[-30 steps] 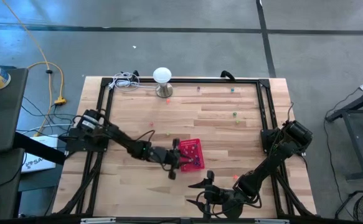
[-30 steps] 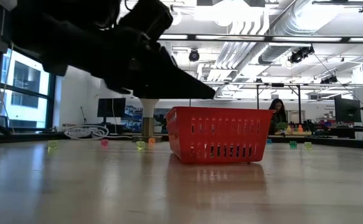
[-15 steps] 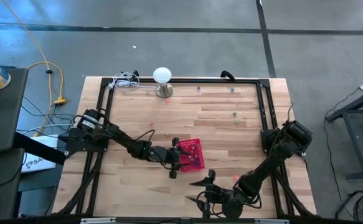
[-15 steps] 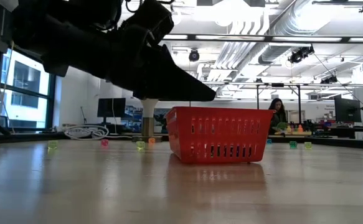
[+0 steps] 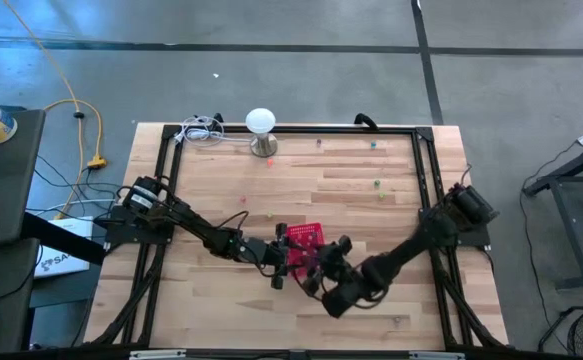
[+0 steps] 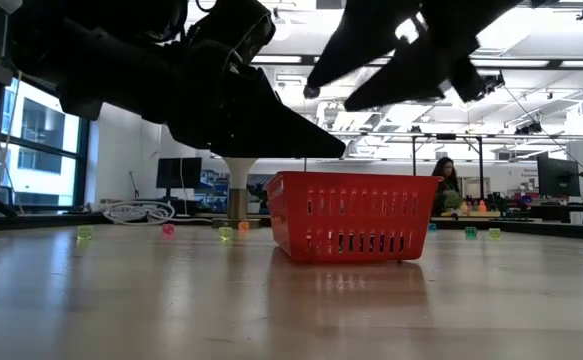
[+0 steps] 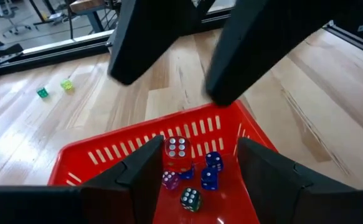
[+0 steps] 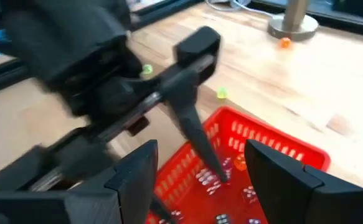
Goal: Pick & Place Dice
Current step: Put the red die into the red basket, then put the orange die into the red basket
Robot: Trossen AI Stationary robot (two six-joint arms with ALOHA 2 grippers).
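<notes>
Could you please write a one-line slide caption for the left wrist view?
Left hand open over the red basket of dice, right arm's fingers above.

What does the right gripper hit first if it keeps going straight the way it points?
Probably the left gripper: its fingers cross just ahead of the open right gripper, above the red basket. Past them lie the dice inside. Depth is unclear.

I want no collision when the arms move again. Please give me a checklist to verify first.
Right gripper above the red basket: ok.
Right gripper open, nothing between its fingers: ok.
Left gripper apart from right gripper: not ok, both crowd the basket.
Basket upright on the table: ok.
All dice collected: not ok, several in basket, some on the table.
</notes>
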